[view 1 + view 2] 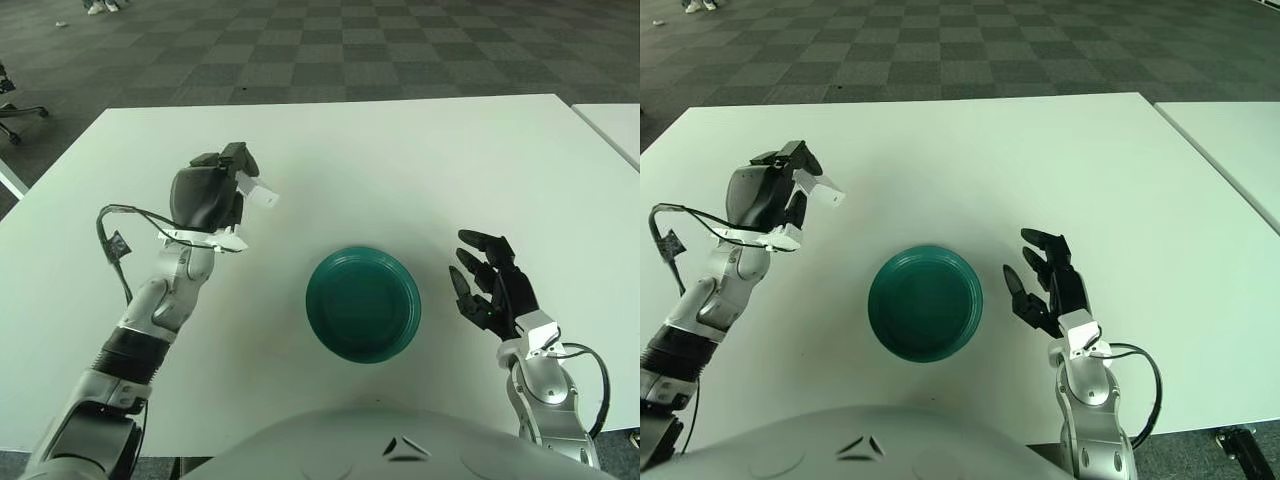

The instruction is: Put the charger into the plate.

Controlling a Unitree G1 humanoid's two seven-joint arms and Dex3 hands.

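My left hand [215, 190] is raised above the table, left of and beyond the green plate [363, 304], its black fingers curled around a small white charger [258, 192] that sticks out to the right of the fingers. The same charger [825, 190] shows in the right eye view. The dark green round plate [926, 304] lies empty on the white table near the front edge. My right hand [492, 285] shows to the right of the plate with its fingers spread and nothing in them.
The white table [400, 160] stretches well beyond the plate. A second white table [615, 125] stands at the right. A black cable [118, 240] loops off my left forearm. Checkered carpet lies beyond the table's far edge.
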